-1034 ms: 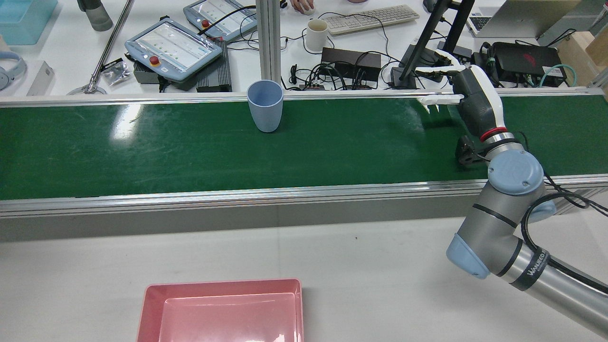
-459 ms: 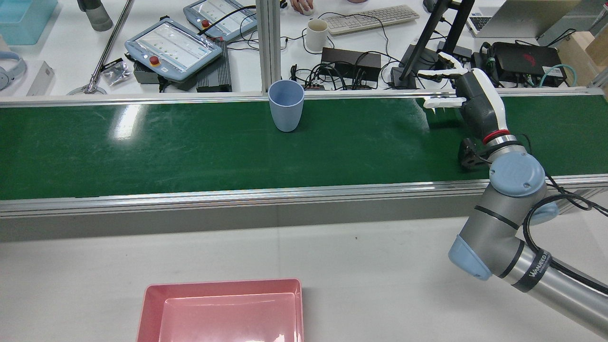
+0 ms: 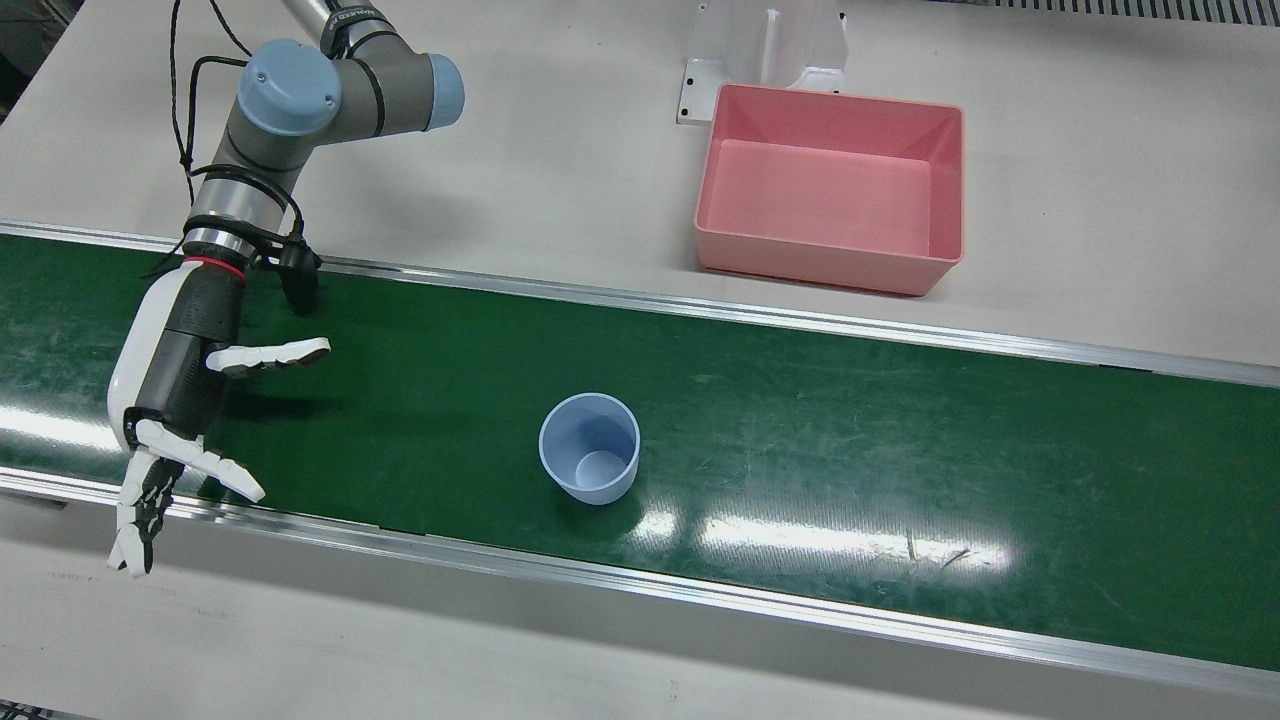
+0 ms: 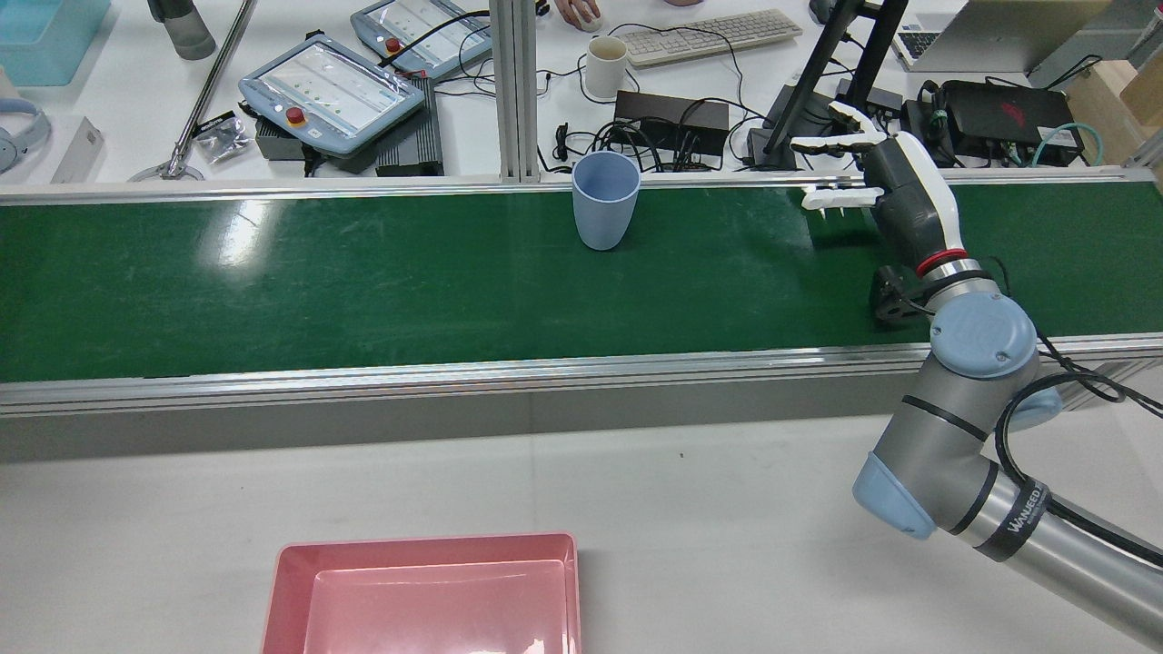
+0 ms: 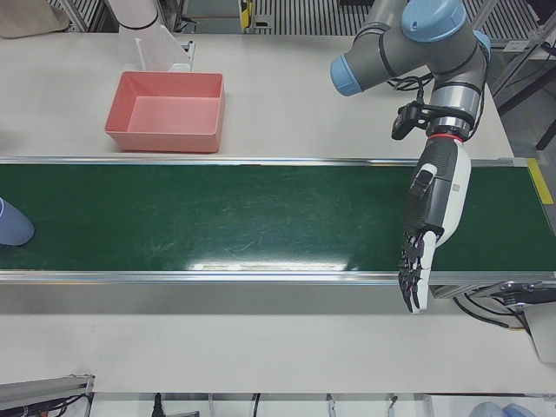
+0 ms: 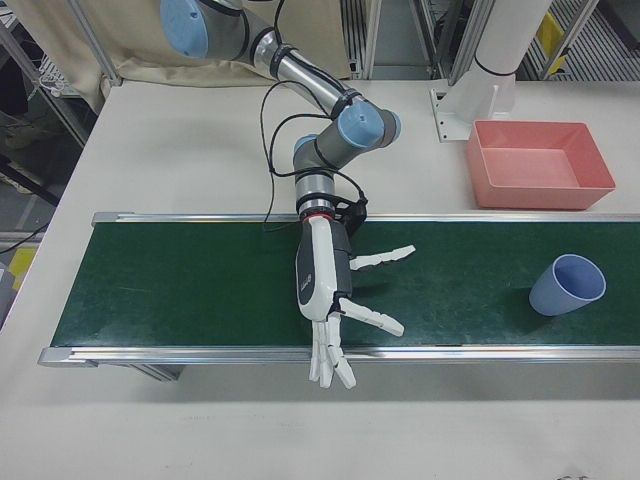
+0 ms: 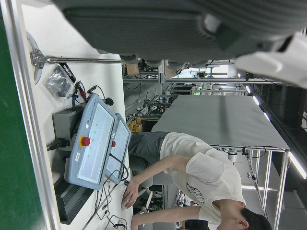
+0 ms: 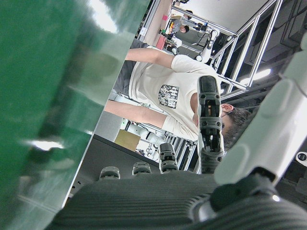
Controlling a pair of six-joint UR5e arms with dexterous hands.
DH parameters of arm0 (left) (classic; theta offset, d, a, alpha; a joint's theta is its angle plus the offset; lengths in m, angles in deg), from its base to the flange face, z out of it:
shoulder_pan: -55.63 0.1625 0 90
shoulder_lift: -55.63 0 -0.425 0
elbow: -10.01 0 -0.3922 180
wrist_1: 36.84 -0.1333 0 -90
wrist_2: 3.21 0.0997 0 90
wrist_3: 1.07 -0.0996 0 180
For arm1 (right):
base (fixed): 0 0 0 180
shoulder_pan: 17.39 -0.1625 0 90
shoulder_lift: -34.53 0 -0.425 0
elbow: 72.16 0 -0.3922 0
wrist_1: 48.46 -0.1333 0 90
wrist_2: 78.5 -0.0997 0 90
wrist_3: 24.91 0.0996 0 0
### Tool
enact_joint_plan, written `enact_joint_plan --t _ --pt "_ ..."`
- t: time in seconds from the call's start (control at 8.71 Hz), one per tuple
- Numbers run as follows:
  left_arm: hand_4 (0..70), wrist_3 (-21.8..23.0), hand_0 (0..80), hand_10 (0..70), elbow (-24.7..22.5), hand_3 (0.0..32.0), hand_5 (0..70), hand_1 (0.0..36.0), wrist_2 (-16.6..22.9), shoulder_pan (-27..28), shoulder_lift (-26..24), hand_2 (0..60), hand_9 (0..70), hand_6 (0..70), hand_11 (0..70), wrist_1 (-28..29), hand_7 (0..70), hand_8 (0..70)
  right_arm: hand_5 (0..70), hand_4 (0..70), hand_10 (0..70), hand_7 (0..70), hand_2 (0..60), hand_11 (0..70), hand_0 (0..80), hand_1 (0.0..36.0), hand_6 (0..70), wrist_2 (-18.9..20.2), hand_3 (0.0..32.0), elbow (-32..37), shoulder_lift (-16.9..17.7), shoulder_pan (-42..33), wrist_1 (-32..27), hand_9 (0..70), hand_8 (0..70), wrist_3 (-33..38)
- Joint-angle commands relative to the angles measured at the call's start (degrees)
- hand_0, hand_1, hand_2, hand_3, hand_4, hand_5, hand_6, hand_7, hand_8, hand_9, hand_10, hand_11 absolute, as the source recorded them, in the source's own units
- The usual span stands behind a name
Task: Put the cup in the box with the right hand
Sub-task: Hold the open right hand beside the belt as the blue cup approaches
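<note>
A light blue cup (image 4: 606, 212) (image 3: 590, 462) (image 6: 567, 285) stands upright on the green conveyor belt (image 4: 363, 282), near the belt's operator-side edge. It also shows at the left edge of the left-front view as the cup (image 5: 10, 226). My right hand (image 4: 863, 173) (image 3: 180, 400) (image 6: 335, 290) hovers low over the belt, well to the cup's right in the rear view. It is open, fingers spread, holding nothing. The pink box (image 4: 427, 595) (image 3: 835, 190) (image 5: 165, 111) sits empty on the white table on the robot's side of the belt. My left hand (image 5: 430, 208) lies stretched over the belt, open.
Aluminium rails (image 4: 454, 372) border the belt on both sides. Beyond the far rail is a desk with teach pendants (image 4: 332, 91), a white mug (image 4: 606, 65), cables and a keyboard. A white pedestal (image 3: 765, 45) stands behind the box. A person (image 7: 201, 172) sits at the desk.
The cup has travelled rightward along the belt in the rear view, closing on my right hand. The right hand has barely shifted and stays open.
</note>
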Motion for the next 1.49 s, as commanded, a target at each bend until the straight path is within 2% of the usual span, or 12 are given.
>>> enact_joint_plan --t 0.0,0.46,0.69,1.38 --pt "0.0 0.0 0.0 0.0 0.0 0.0 0.0 0.0 0.0 0.0 0.0 0.0 0.0 0.0 0.0 0.0 0.0 0.0 0.0 43.2 0.0 18.5 0.0 0.0 46.4 0.0 1.5 0.0 8.8 -0.9 -0.1 0.1 0.0 2.3 0.0 -0.1" --pt "0.0 0.0 0.0 0.0 0.0 0.0 0.0 0.0 0.0 0.0 0.0 0.0 0.0 0.0 0.0 0.1 0.0 0.0 0.0 44.2 0.0 19.1 0.0 0.0 46.7 0.0 1.3 0.1 10.4 -1.0 -0.1 1.2 0.0 2.4 0.0 -0.1" --pt "0.0 0.0 0.0 0.0 0.0 0.0 0.0 0.0 0.0 0.0 0.0 0.0 0.0 0.0 0.0 0.1 0.0 0.0 0.0 45.3 0.0 19.3 0.0 0.0 46.6 0.0 1.4 0.1 9.4 -1.1 -0.2 2.1 0.1 2.4 0.0 -0.6" --pt "0.0 0.0 0.0 0.0 0.0 0.0 0.0 0.0 0.0 0.0 0.0 0.0 0.0 0.0 0.0 0.0 0.0 0.0 0.0 46.6 0.0 19.9 0.0 0.0 46.4 0.0 1.4 0.0 10.0 -0.8 0.3 2.2 0.1 2.5 0.0 -0.6"
